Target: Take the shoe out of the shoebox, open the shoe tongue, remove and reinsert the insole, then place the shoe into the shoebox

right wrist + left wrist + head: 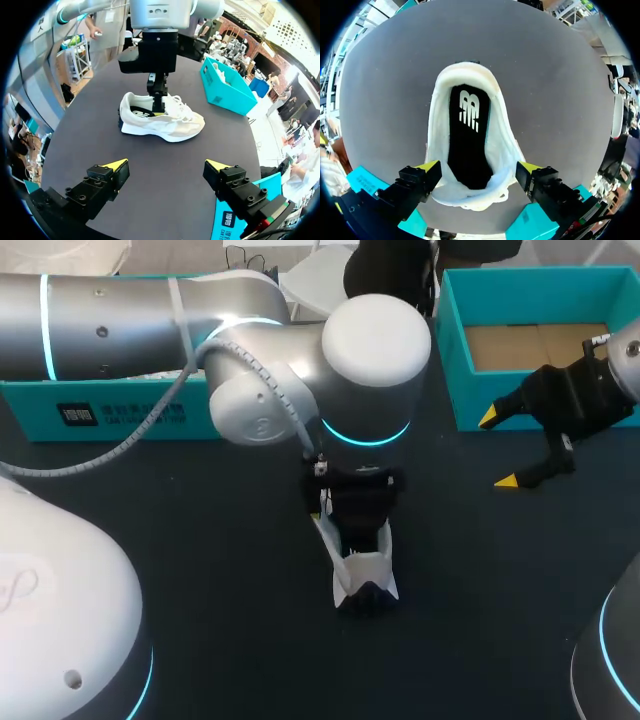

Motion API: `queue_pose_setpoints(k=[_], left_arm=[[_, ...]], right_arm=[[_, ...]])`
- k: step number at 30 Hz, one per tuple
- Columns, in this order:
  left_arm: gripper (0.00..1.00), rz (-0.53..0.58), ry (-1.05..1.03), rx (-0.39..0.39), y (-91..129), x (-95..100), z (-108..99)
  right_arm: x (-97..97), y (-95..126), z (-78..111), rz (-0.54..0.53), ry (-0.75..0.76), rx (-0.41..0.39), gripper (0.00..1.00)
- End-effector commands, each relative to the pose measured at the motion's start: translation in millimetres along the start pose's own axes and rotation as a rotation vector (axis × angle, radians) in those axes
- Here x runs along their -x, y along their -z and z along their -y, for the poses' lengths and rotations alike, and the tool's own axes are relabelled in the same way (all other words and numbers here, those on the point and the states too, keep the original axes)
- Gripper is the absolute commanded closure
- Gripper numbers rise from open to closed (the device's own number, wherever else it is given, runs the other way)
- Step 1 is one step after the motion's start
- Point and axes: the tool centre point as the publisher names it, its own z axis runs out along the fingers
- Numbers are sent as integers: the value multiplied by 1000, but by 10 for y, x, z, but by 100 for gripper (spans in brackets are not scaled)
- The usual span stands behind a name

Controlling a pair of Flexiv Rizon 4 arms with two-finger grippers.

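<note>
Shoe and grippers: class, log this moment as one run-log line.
shoe: upright on table, outside shoebox | insole: in shoe | left gripper: open, over shoe opening | right gripper: open, empty

The white shoe lies on the dark grey worktop, seen from straight above, with its opening facing up. A black insole with a white logo lies flat inside it. The left pincer stands spread wide, its yellow-tipped fingers either side of the shoe's near end, one left and one right. Neither finger clearly presses the shoe. Teal box corners show behind the fingers.
</note>
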Motion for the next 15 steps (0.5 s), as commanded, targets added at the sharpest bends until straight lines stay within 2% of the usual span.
queue_pose_setpoints(k=[1, 9, 15], left_arm=[[0, 15, 2, -22, 69, -20, -118], [0, 59, 17, -70, 222, -41, -326], [0, 68, 16, -74, 262, -77, -363]], right_arm=[[4, -10, -1, -1, 0, -3, 0], [4, -10, -1, -1, 0, -3, 0], [4, -10, -1, -1, 0, -3, 0]])
